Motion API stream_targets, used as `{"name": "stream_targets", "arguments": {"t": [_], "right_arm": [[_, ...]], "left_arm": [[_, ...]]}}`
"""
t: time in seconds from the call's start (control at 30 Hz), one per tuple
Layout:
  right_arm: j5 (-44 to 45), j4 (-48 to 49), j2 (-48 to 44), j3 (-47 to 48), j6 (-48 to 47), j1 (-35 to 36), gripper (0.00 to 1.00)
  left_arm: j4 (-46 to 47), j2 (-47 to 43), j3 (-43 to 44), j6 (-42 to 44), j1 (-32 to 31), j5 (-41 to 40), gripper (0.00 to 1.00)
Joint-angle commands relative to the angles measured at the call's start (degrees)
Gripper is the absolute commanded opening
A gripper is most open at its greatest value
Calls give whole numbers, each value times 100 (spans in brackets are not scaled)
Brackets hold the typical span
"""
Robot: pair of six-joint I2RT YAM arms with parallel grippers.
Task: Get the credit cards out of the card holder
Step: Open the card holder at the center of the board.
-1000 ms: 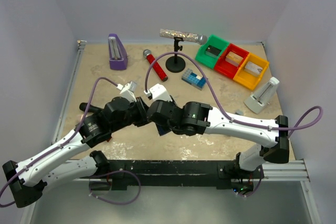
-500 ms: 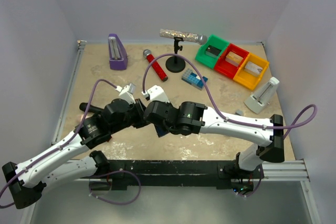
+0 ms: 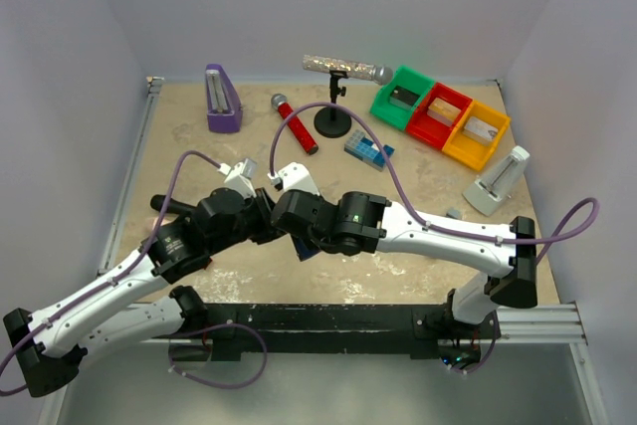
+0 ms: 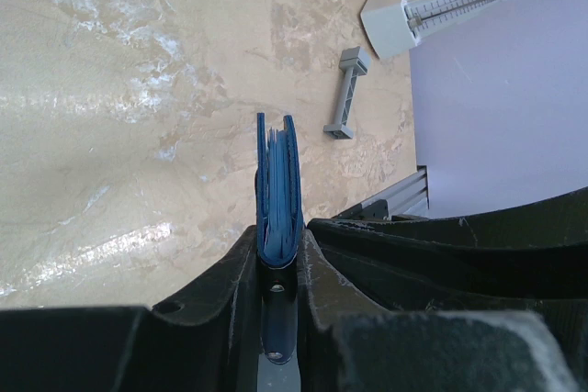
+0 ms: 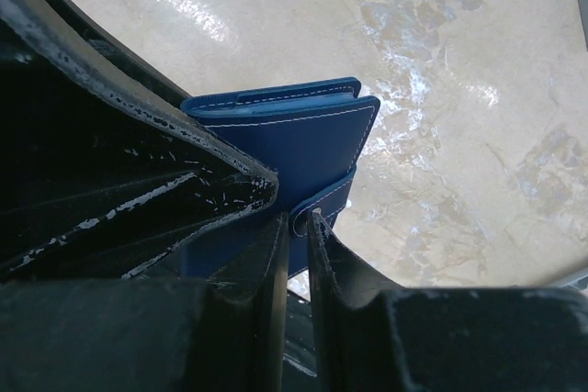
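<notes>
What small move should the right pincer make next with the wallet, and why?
Probably pull the closure tab outward to unsnap it. The left pincer grips the dark-blue card holder on edge, folded shut, and the right pincer pinches that tab; nothing can come out until it opens.

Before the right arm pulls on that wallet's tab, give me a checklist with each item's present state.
1. Left gripper clamped on the card holder: ok, its fingers pinch one edge, and the holder shows edge-on.
2. Right gripper on the closure tab: ok, the jaws are narrowed around the tab's end.
3. Card holder open: not ok, the covers lie together and the tab wraps over the edge.
4. Credit cards out: not ok, none lies outside the holder. The thin edges between the covers may be cards or pockets.
5. Snap released: cannot tell from either wrist view.
</notes>
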Motion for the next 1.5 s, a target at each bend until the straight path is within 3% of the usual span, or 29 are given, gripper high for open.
{"name": "stream_targets", "arguments": {"t": [0.0, 0.23, 1.37, 1.47], "right_arm": [[147, -370, 146, -127, 55, -168, 14], [112, -405, 119, -206, 72, -203, 0], [103, -124, -1251, -1110, 512, -519, 0], [103, -106, -1690, -1251, 477, -546, 15]], "left_arm": [[752, -329, 183, -234, -72, 289, 0], [743, -338, 183, -234, -72, 280, 0], [506, -478, -90, 11, -63, -89, 0], [750, -531, -265, 213, -46, 16, 0]]}}
